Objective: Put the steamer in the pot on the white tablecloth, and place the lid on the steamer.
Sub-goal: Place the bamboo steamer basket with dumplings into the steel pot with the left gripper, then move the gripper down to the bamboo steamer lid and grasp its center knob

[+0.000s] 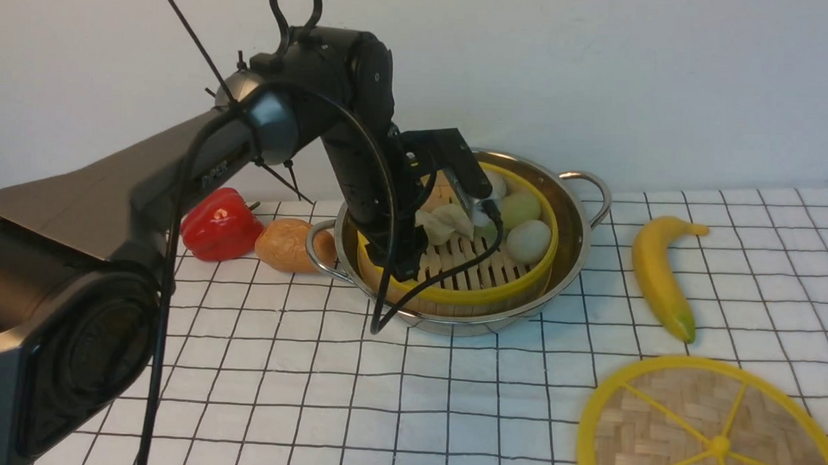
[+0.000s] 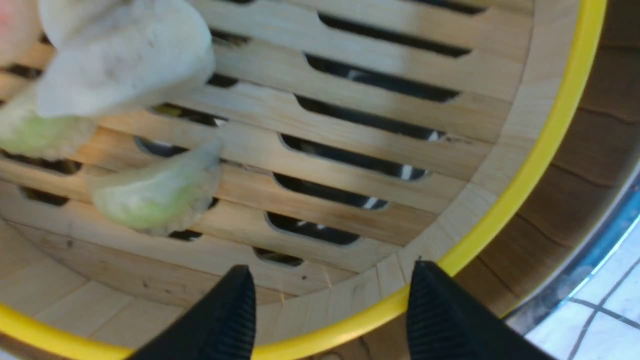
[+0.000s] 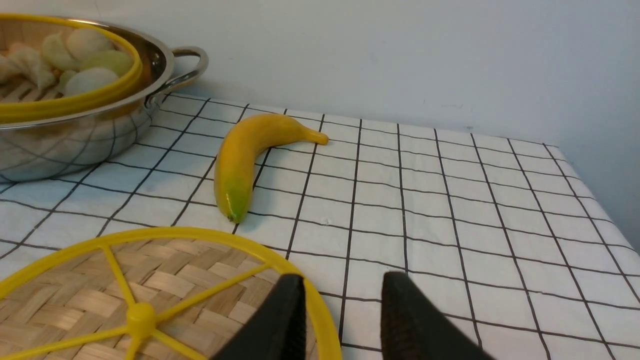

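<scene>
The steamer (image 1: 453, 296), a bamboo basket with a yellow rim holding dumplings and buns, sits inside the steel pot (image 1: 573, 224) on the white tablecloth (image 1: 313, 366). My left gripper (image 1: 406, 268) is open at the steamer's near-left rim. In the left wrist view the left gripper (image 2: 330, 285) straddles the yellow rim, one finger inside over the slatted floor (image 2: 375, 90) and one outside. The lid (image 1: 710, 429) lies flat at the front right. In the right wrist view my right gripper (image 3: 342, 295) is open over the edge of the lid (image 3: 150, 290).
A banana (image 1: 660, 275) lies right of the pot, behind the lid. A red pepper (image 1: 220, 224) and a brown potato (image 1: 286, 245) sit left of the pot, near its left handle. A wall stands close behind the pot.
</scene>
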